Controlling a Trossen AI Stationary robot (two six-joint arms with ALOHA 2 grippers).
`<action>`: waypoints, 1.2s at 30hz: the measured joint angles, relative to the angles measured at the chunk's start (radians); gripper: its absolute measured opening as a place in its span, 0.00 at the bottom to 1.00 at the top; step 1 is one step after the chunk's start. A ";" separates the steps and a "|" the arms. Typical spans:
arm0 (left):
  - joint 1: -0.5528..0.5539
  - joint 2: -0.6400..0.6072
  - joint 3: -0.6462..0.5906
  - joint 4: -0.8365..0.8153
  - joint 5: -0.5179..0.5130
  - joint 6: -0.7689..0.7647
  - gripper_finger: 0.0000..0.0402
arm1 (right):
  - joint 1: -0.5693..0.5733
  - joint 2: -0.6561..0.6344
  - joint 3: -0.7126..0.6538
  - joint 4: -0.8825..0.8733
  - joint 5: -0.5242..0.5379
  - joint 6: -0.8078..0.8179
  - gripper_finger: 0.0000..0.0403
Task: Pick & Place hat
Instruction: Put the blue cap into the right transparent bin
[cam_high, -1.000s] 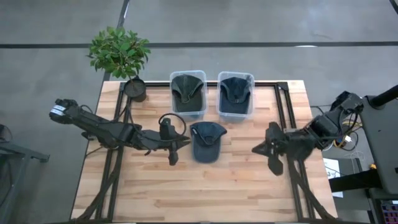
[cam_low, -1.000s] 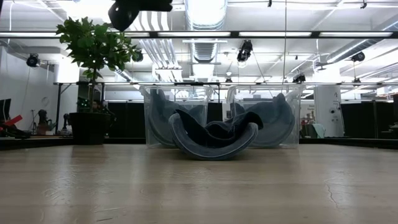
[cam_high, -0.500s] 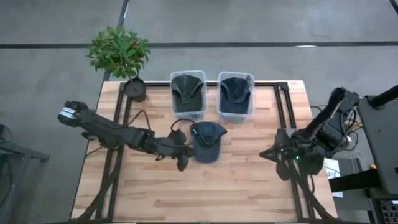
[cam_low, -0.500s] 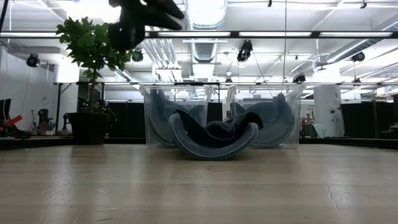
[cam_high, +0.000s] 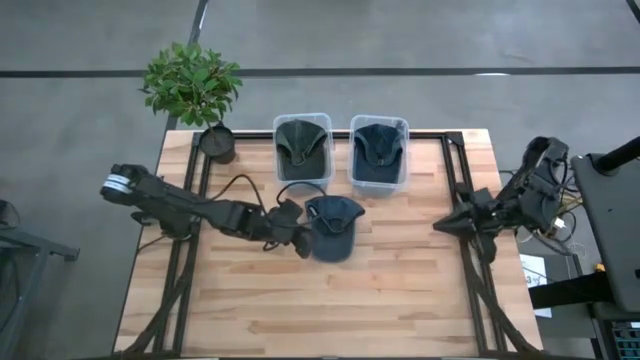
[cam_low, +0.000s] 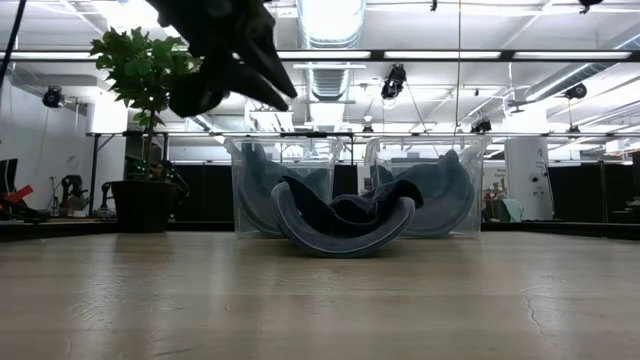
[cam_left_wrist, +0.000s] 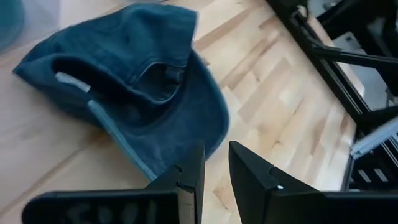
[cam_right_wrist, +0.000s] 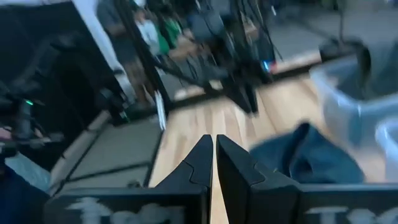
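A dark blue hat (cam_high: 333, 226) lies upside down on the wooden table (cam_high: 330, 300), near the middle, just in front of two clear bins. From table height the hat (cam_low: 343, 216) rests on its crown with its edges curling upward. The left bin (cam_high: 302, 152) holds a dark green hat (cam_high: 302, 140), and the right bin (cam_high: 378, 152) holds another dark blue hat (cam_high: 378, 146); both bins stand at the far side of the table, side by side.

The left gripper (cam_high: 300, 238) hangs right at the left edge of the loose hat, above the table. In its own wrist view the hat (cam_left_wrist: 137, 93) fills the space just beyond the left gripper (cam_left_wrist: 214, 165), whose fingers stand with only a narrow gap between them, holding nothing.

The right gripper (cam_high: 441, 226) waits above the right side of the table, well apart from the hat, its fingers nearly closed and empty.

A potted plant (cam_high: 195, 92) stands at the far left corner of the table.
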 joint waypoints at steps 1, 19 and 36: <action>0.004 0.005 0.000 -0.005 0.000 -0.016 0.16 | 0.000 -0.022 -0.020 0.036 0.000 -0.043 0.04; 0.047 0.071 0.000 -0.019 0.090 -0.180 0.16 | -0.273 -0.067 -0.168 0.079 -0.223 -0.108 0.04; 0.128 0.111 0.008 -0.037 0.123 -0.310 0.16 | -0.390 -0.050 -0.174 0.089 -0.332 -0.097 0.04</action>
